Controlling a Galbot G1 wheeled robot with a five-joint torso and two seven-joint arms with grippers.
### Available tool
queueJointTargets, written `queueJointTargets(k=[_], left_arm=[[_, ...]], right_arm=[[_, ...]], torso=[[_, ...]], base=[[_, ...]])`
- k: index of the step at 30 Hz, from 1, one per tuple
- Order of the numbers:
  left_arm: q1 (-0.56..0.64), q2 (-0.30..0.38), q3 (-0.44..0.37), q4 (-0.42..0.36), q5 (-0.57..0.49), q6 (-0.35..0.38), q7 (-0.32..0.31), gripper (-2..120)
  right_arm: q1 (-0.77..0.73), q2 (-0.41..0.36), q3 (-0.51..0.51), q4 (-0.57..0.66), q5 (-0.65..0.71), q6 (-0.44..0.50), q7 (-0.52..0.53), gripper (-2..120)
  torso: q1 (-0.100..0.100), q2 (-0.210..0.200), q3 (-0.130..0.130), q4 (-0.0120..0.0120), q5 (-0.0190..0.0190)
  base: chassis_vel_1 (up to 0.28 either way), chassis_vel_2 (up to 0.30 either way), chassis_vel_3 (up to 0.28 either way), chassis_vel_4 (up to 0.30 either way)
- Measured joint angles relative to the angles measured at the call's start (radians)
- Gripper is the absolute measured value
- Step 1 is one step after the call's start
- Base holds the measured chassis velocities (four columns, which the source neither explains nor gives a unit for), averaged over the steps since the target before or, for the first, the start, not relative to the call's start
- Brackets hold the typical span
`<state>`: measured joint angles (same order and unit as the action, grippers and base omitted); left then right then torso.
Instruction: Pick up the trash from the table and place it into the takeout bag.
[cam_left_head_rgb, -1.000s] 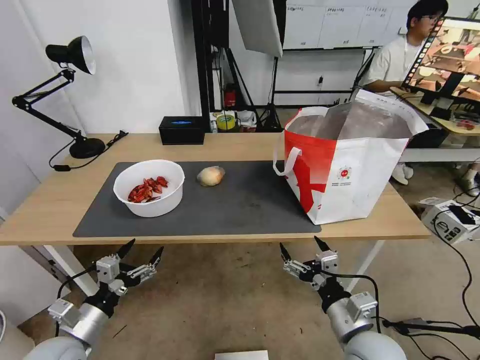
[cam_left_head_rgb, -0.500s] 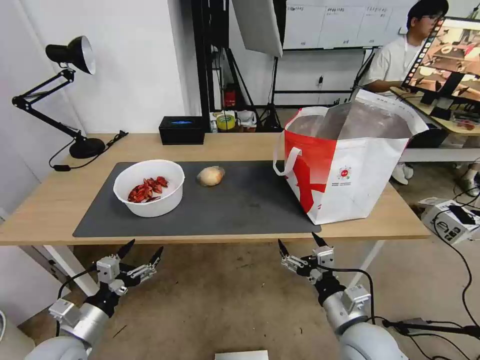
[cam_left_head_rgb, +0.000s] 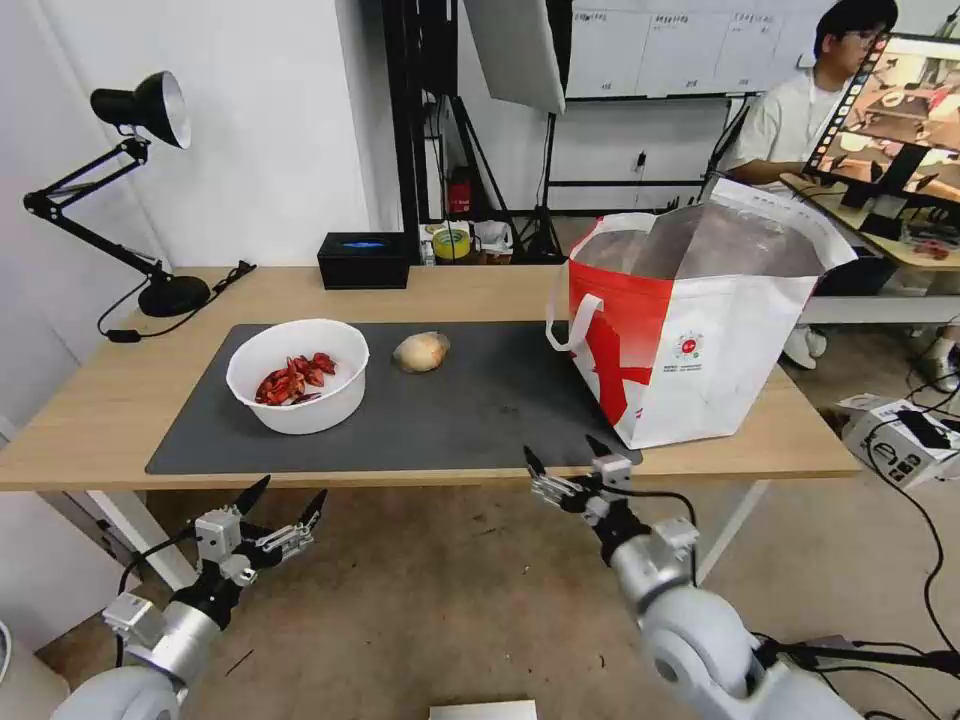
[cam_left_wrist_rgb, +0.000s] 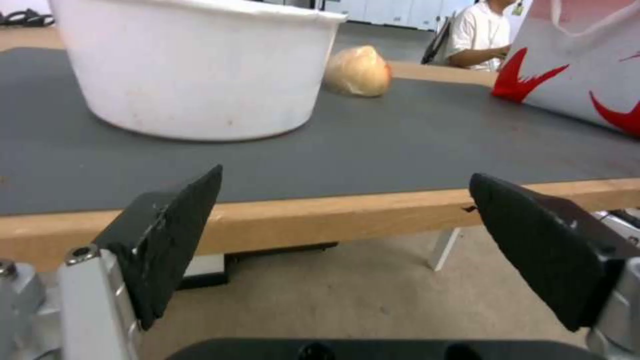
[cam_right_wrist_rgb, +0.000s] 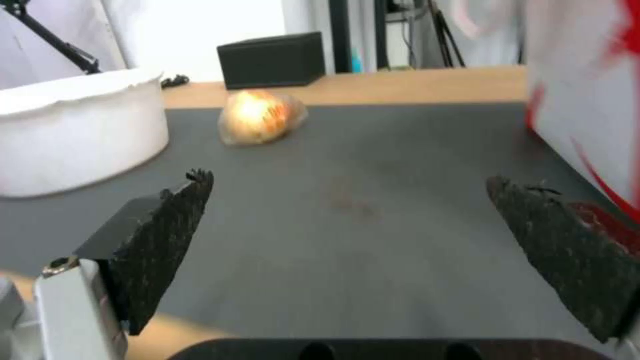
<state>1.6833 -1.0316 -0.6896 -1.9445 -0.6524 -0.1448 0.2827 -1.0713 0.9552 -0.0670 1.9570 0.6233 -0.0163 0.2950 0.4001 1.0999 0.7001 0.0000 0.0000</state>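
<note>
Fingers spread wide, holding nothing: right gripper (cam_left_head_rgb: 562, 457) at the table (cam_left_head_rgb: 480, 288) edge, left gripper (cam_left_head_rgb: 287, 496) below it.

Table (cam_left_head_rgb: 480, 285): light wood-grain top, matt. Mat (cam_left_head_rgb: 480, 410): dark grey, matt, smooth. Bowl (cam_left_head_rgb: 300, 375): white, smooth, faint sheen. Takeout bag (cam_left_head_rgb: 700, 340): red-and-white cloth-like walls, creased silver foil lining. Left gripper (cam_left_head_rgb: 285, 500) fingers (cam_left_wrist_rgb: 180, 230): rough matt black pads.
</note>
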Motion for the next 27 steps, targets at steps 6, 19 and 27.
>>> queueJointTargets(k=[6,19,27], left_arm=[[-0.013,-0.004,0.005,0.015,0.008,0.000,-0.001,100],[0.002,-0.022,-0.014,0.019,0.009,-0.015,-0.003,100],[0.003,-0.022,-0.014,0.016,0.009,-0.016,-0.003,100]], right_arm=[[0.235,0.054,-0.119,-0.123,0.069,-0.027,0.018,100],[0.619,0.225,-0.285,-0.392,0.210,-0.095,0.027,100],[0.750,0.328,-0.328,-0.598,0.275,-0.139,-0.002,100]], torso=[[0.000,0.000,0.000,0.0001,-0.0003],[0.000,0.000,0.000,0.0002,-0.0002],[0.000,0.000,0.000,0.0000,-0.0001]], base=[[0.000,0.000,0.000,0.000],[0.000,0.000,0.000,0.000],[0.000,0.000,0.000,0.000]])
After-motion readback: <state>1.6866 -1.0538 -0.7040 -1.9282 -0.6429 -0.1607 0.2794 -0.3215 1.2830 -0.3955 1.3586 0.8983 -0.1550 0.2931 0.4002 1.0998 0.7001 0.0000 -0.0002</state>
